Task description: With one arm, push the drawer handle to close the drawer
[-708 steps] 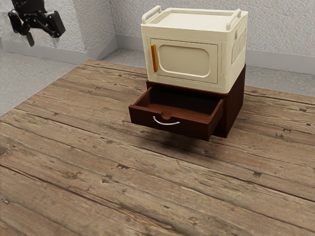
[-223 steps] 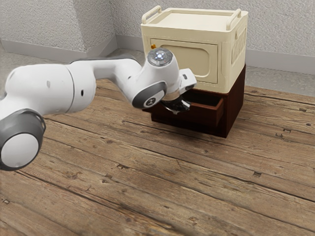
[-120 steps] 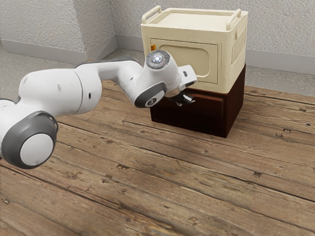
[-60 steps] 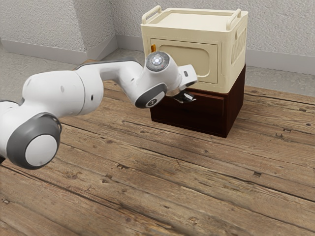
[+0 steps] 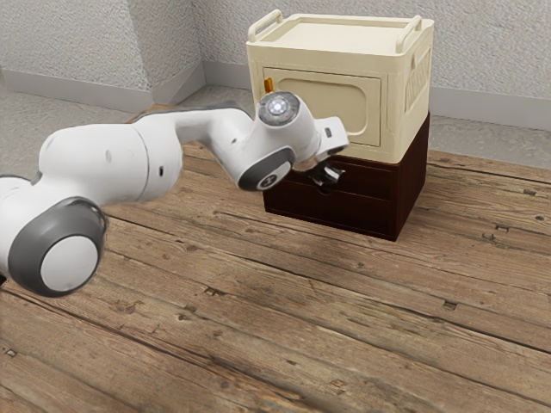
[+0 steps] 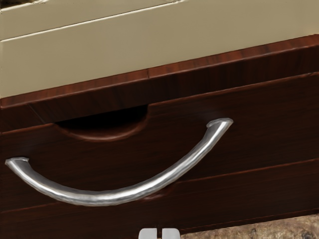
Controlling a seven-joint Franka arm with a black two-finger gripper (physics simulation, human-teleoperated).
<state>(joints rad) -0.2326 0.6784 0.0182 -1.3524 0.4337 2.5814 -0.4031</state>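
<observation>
So, the drawer (image 6: pixel 184 144) looks closed: its dark front sits in line with the rest of the brown cabinet (image 5: pixel 416 176), with a dark half-round notch along its top edge. The silver handle (image 6: pixel 119 195) curves across the front, sagging in the middle, with both ends fixed to the wood. The pincer (image 5: pixel 331 179) is right out in front of the drawer, its two pale tips drawn in narrow with just a sliver between them, and nothing's held there. It's near the handle, but I can't tell if it's touching the drawer front.

The white arm (image 5: pixel 90 170) reaches in from the exterior view's left and hides part of the cabinet. On top of that cabinet there's a cream box (image 5: pixel 323 62) with two raised rails, plus an orange door pull (image 5: pixel 268 84) partly behind the arm. It's all on a wood-plank counter (image 5: pixel 258 318).
</observation>
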